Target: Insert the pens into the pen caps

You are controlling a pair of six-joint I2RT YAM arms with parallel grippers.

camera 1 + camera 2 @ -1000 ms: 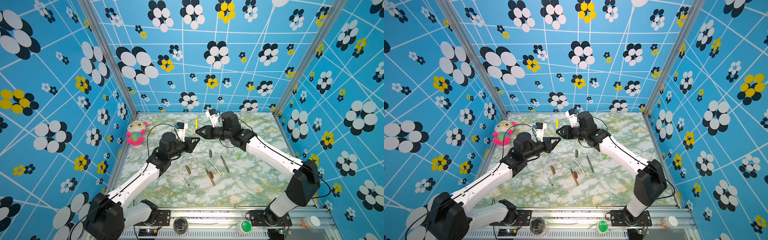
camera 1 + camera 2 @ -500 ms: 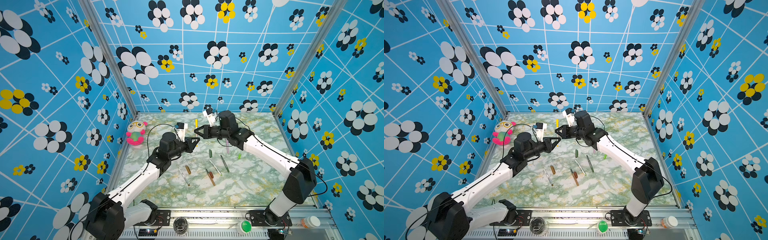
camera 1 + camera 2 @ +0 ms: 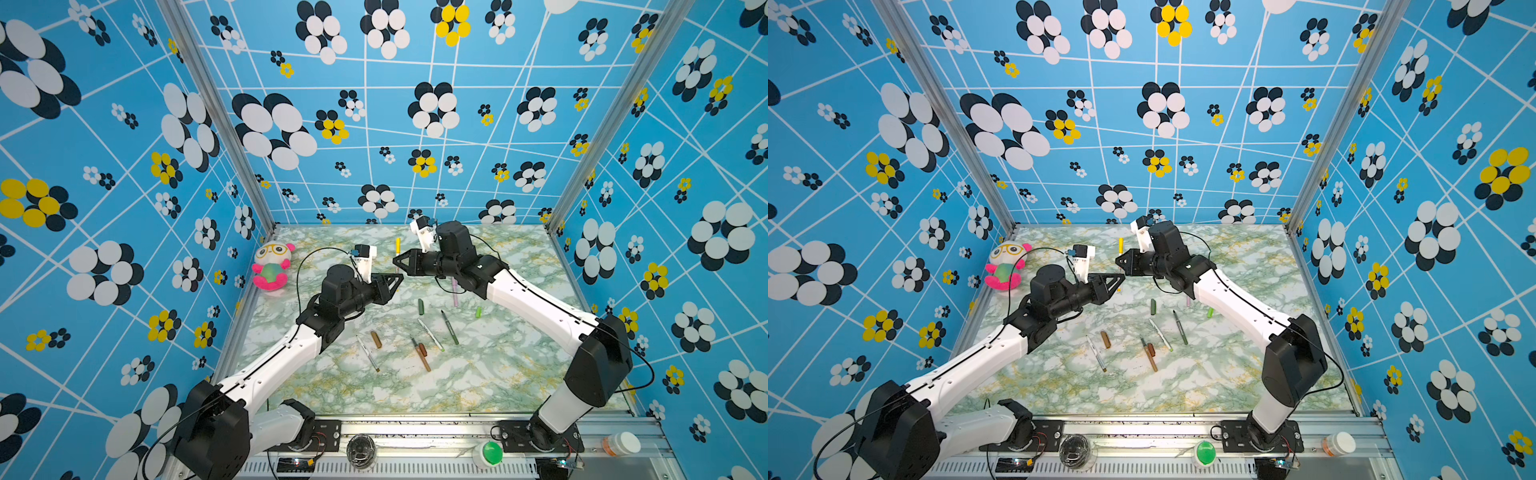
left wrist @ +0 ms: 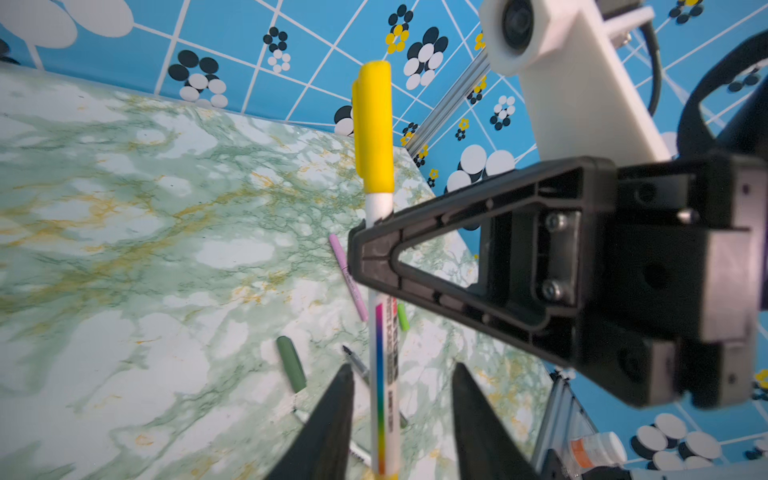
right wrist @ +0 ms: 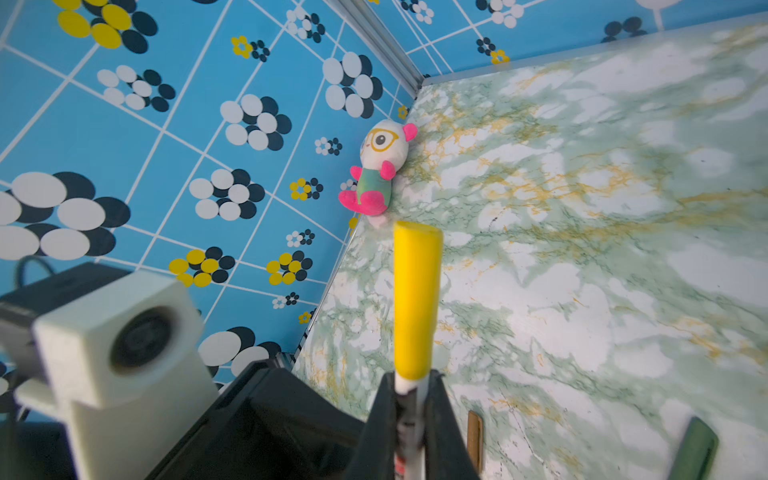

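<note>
The left arm [image 3: 286,353] and right arm [image 3: 536,307] both rise from the near edge of the table [image 3: 374,390] and bend inward, so the 2 pincers meet tip to tip over its far middle. The right pincer [image 3: 395,262] is clenched on the white pen [image 4: 384,340]. It grips the barrel right next to the yellow cap [image 4: 374,124] on the pen's end and holds the pen clear of the table. The left pincer [image 3: 400,279] is released. In the left wrist view its 2 fingers [image 4: 332,415] stand either side of the pen's other end with a gap on each side. The cap juts beyond the right pincer, away from the left one. The other pens [image 3: 450,328] and loose caps [image 3: 421,306] lie on the table nearer the front, apart from both pincers.
</note>
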